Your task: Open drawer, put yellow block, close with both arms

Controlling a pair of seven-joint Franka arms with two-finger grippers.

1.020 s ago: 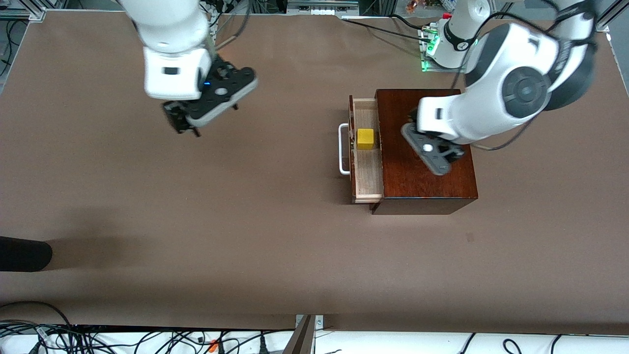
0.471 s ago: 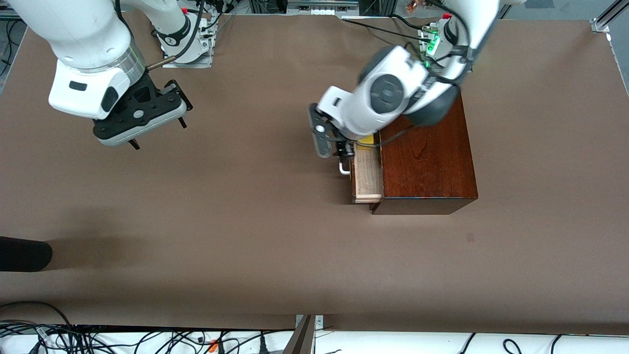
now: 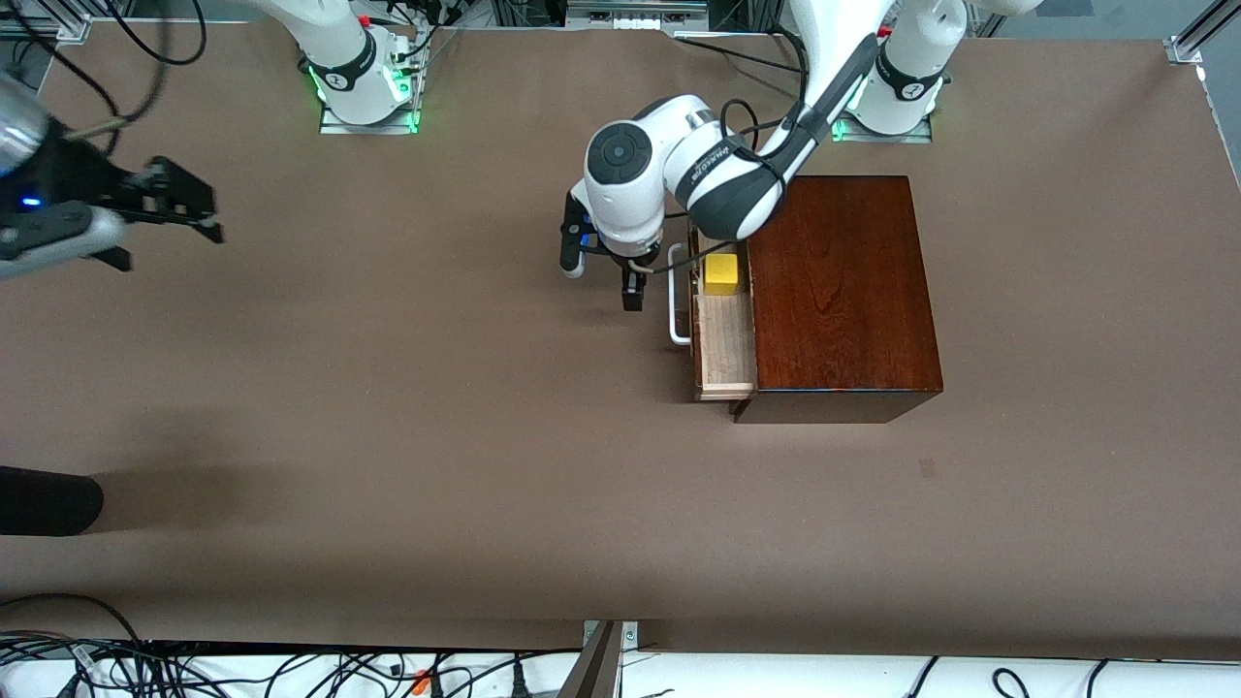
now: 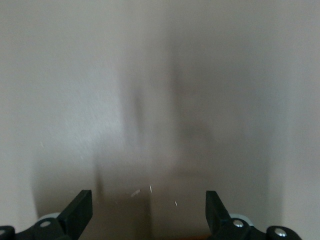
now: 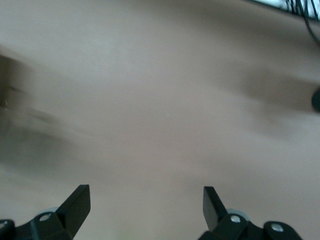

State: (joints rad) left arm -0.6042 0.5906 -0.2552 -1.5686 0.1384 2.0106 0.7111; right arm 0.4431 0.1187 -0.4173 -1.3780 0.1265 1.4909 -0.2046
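Note:
The dark reddish-brown wooden box (image 3: 839,291) stands toward the left arm's end of the table. Its drawer (image 3: 725,349) is pulled out, showing a pale wood inside. The yellow block (image 3: 722,273) lies in the drawer, at the end farther from the front camera. My left gripper (image 3: 601,279) (image 4: 147,200) hangs open and empty over bare table, just in front of the white handle (image 3: 679,315). My right gripper (image 3: 170,247) (image 5: 145,196) is open and empty, high over bare table toward the right arm's end.
A dark rounded object (image 3: 48,499) juts in at the table's edge at the right arm's end. Cables (image 3: 242,669) run along the edge nearest the front camera. Both arm bases (image 3: 364,87) (image 3: 897,87) stand at the edge farthest from it.
My left gripper has swung from above the box top to the table in front of the drawer handle. The right gripper has moved away toward its own end. Drawer and block have not moved.

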